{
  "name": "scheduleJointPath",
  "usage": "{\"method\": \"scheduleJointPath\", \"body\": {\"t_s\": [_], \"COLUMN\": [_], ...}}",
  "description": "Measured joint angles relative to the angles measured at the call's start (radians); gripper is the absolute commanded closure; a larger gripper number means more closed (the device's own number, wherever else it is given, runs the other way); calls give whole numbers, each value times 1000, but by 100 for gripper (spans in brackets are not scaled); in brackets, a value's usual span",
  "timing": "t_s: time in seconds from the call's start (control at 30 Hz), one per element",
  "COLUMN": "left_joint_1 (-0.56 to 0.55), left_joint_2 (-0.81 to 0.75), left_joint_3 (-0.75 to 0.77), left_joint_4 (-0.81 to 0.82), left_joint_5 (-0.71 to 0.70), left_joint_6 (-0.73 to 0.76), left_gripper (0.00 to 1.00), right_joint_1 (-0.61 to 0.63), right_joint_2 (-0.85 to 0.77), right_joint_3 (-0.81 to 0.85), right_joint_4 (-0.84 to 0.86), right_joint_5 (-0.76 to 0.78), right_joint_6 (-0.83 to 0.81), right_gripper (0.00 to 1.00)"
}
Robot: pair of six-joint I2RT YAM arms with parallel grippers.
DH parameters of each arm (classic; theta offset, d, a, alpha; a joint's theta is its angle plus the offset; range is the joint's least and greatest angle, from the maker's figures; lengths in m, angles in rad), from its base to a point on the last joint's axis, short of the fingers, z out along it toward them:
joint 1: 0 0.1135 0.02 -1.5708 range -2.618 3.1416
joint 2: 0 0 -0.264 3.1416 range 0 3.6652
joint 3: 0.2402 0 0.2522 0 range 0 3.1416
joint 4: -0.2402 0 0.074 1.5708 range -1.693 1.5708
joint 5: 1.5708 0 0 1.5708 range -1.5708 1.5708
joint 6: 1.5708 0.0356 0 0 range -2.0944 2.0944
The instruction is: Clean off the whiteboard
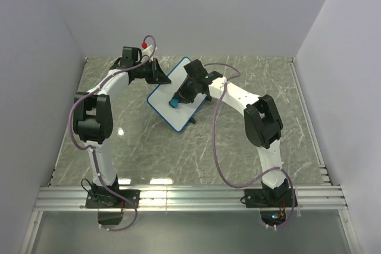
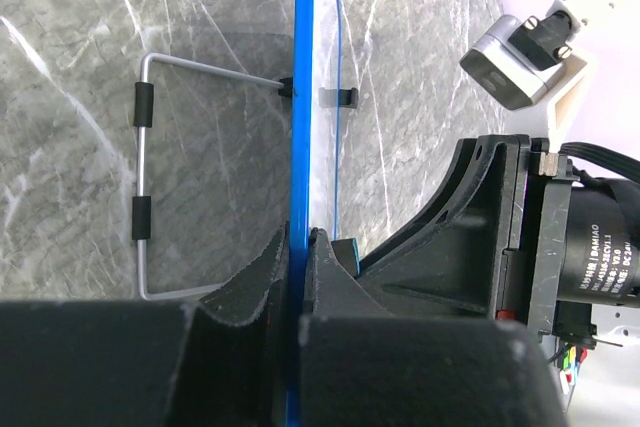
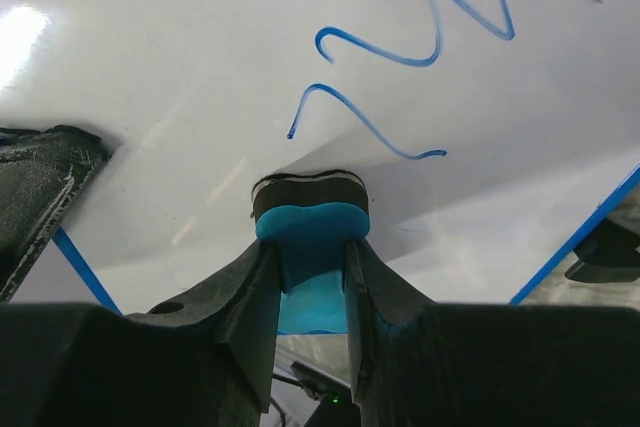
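The whiteboard [image 1: 167,104], white with a thin blue frame, lies tilted at the middle of the table. My left gripper [image 1: 159,78] is shut on its far edge; in the left wrist view the blue frame [image 2: 303,97] runs edge-on between my closed fingers, gripper [image 2: 300,247]. My right gripper [image 1: 178,98] is shut on a blue eraser [image 1: 174,103] and presses its dark pad against the board face. In the right wrist view the eraser [image 3: 310,232] sits between my fingers, gripper [image 3: 312,282], on the whiteboard [image 3: 200,67], just below blue scribbles [image 3: 400,57].
The board's wire stand [image 2: 145,162] with black sleeves shows behind it over the grey marble table [image 1: 238,147]. White walls close in the table on three sides. A metal rail [image 1: 190,196] runs along the near edge.
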Motion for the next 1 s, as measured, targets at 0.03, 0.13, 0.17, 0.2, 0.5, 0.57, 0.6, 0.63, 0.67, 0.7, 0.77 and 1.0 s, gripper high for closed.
{"method": "scheduleJointPath", "body": {"t_s": [0.03, 0.13, 0.17, 0.2, 0.5, 0.57, 0.6, 0.63, 0.67, 0.7, 0.77, 1.0], "left_joint_1": [0, 0, 0, 0, -2, -2, -2, -2, -2, -2, -2, -2], "left_joint_2": [0, 0, 0, 0, 0, 0, 0, 0, 0, 0, 0, 0], "left_joint_3": [0, 0, 0, 0, 0, 0, 0, 0, 0, 0, 0, 0], "left_joint_4": [0, 0, 0, 1, 2, 3, 2, 3, 2, 2, 2, 3], "left_joint_5": [0, 0, 2, 4, 7, 7, 7, 7, 7, 7, 7, 7], "left_joint_6": [0, 0, 0, -1, -1, -1, -1, -1, -1, -1, -1, -1], "left_gripper": [100, 100, 100, 100, 100, 100, 100, 100, 100, 100, 100, 100], "right_joint_1": [1, 2, 2, 3, 8, 9, 10, 11, 13, 13, 15, 18], "right_joint_2": [7, 19, 20, 21, 23, 23, 23, 23, 23, 23, 22, 21], "right_joint_3": [18, 54, 59, 64, 78, 77, 77, 77, 76, 76, 75, 74], "right_joint_4": [-21, -59, -66, -72, -148, -154, -155, -156, -156, -157, -162, -168], "right_joint_5": [4, 8, 10, 17, 70, 76, 79, 82, 84, 87, 90, 98], "right_joint_6": [-8, -45, -57, -69, -131, -134, -134, -134, -134, -134, -134, -134], "right_gripper": [100, 63, 52, 46, 62, 62, 65, 69, 71, 74, 100, 100]}}
